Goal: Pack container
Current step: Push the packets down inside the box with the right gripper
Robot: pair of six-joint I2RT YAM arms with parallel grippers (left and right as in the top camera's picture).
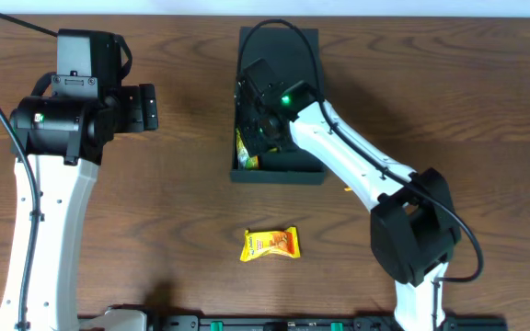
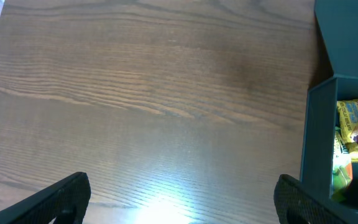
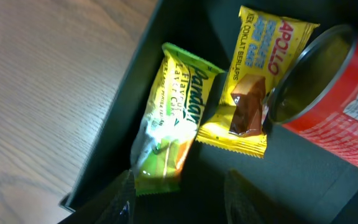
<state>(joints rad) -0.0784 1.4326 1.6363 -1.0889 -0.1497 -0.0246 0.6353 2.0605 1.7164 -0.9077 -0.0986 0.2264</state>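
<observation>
Overhead view, bench and its load. My frame is filled by a dark brown, wood-grain bench (image 1: 155,202). I count three things lying directly on it. (a) The container (image 1: 277,175), dark teal, stands at the far centre with its flap (image 1: 302,46) opened toward the far edge. (b) A yellow-orange packet (image 1: 270,245) lies flat on the wood, nearer the front edge, well apart from the container and roughly level with its middle. (c) Another yellow-orange item, partly hidden under my right arm, lies just right of the container. In my left wrist view the grain runs across the frame with a bright glare patch low down, and the container's wall stands on the bench at the right.
</observation>
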